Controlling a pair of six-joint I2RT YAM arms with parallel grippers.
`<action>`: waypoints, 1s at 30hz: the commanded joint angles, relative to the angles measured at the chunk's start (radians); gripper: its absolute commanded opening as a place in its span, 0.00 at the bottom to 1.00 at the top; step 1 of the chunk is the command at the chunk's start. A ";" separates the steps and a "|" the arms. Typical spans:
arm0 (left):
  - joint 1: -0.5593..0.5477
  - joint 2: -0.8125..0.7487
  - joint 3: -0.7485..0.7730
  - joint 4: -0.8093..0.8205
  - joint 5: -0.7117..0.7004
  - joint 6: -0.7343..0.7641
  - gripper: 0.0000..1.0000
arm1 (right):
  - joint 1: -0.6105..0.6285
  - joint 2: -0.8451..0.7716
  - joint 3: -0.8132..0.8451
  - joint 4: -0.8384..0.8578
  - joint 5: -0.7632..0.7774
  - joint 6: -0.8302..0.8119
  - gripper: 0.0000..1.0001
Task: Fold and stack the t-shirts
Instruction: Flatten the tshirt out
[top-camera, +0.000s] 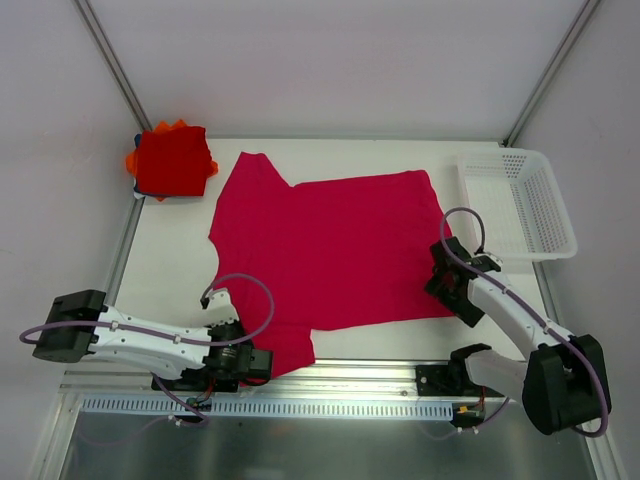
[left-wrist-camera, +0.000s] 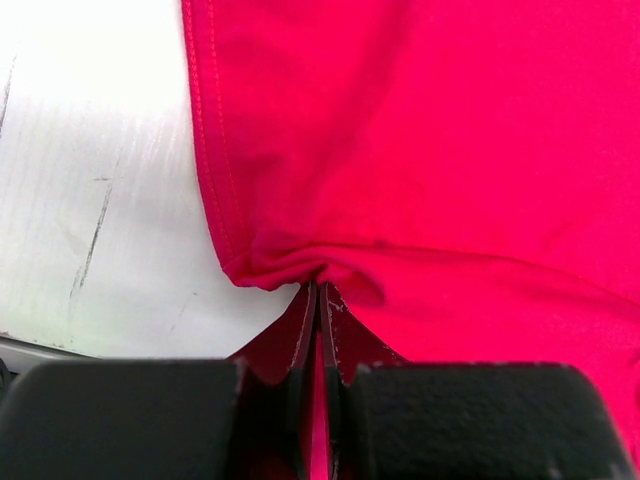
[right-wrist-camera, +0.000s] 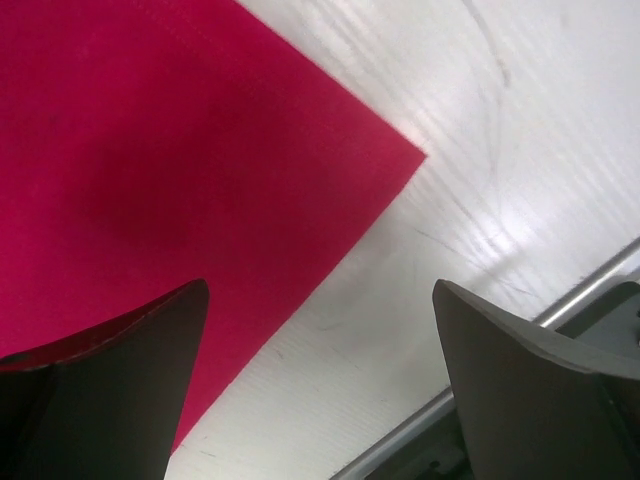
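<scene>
One crimson-pink t-shirt lies spread flat across the middle of the white table, sleeves to the left and hem to the right, apparently laid out so that it can be folded. At the far left corner sits a stack of folded t-shirts, bright red on top with orange and blue edges showing beneath. It is probably where this shirt ends up. A white perforated basket stands at the far right, apart from the cloth.

The left gripper is at the shirt's near left part, seemingly the sleeve. Its fingers are pressed together and pinch a small bunch of fabric just beside the stitched edge. That looks like a hold for lifting this side over.

The right gripper hovers above the shirt's near right corner. Its fingers are spread wide and hold nothing, one over cloth and the other over bare table. It seems placed to take that corner so both arms can raise the near edge together.
</scene>
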 joint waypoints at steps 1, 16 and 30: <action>0.010 -0.025 -0.025 -0.018 -0.055 -0.135 0.00 | 0.007 0.020 -0.031 0.104 -0.087 0.032 1.00; 0.012 -0.048 -0.054 -0.003 -0.047 -0.129 0.00 | 0.007 0.109 -0.080 0.248 -0.123 0.030 1.00; 0.012 -0.008 -0.044 0.007 -0.047 -0.132 0.00 | 0.007 0.028 -0.131 0.224 -0.081 0.049 0.06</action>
